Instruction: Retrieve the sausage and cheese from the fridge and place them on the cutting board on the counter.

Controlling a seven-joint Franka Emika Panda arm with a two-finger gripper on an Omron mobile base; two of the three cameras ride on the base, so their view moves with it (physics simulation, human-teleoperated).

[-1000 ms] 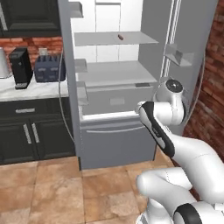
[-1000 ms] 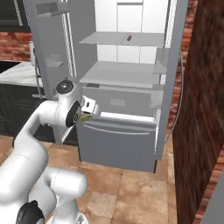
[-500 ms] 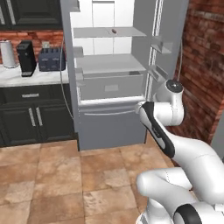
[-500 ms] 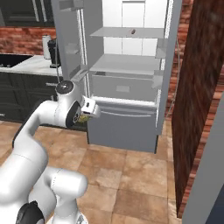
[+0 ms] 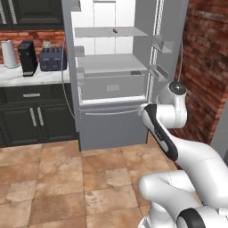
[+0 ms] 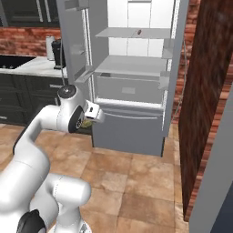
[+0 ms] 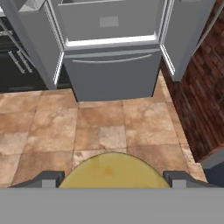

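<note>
The gripper (image 7: 113,177) is clamped on the cheese (image 7: 113,171), a yellow-tan rounded chunk sitting between the two dark fingertips (image 7: 49,178) in the hand view; the jaws stand wide because the chunk is wide; in the right base view the same yellowish piece shows at the hand, held low in front of the fridge (image 6: 132,82) and apart from it. The fridge doors hang open, white shelves and drawer front facing the robot; the sausage (image 5: 115,31) lies on the upper shelf, a small reddish-brown stub near the middle, also seen in the right base view (image 6: 139,32). The counter (image 5: 26,75) runs to the left of the fridge, with a paper towel roll (image 5: 9,53), a coffee maker (image 5: 27,58) and a toaster (image 5: 52,59) along the brick wall; the cutting board cannot be made out here.

The step in hand looks like carrying the cheese from the fridge toward the counter; the sausage is not yet fetched. The next move probably calls for turning the base left to find the board, keeping the grip firm, then lowering the chunk onto it before returning for the sausage on the high shelf.
</note>
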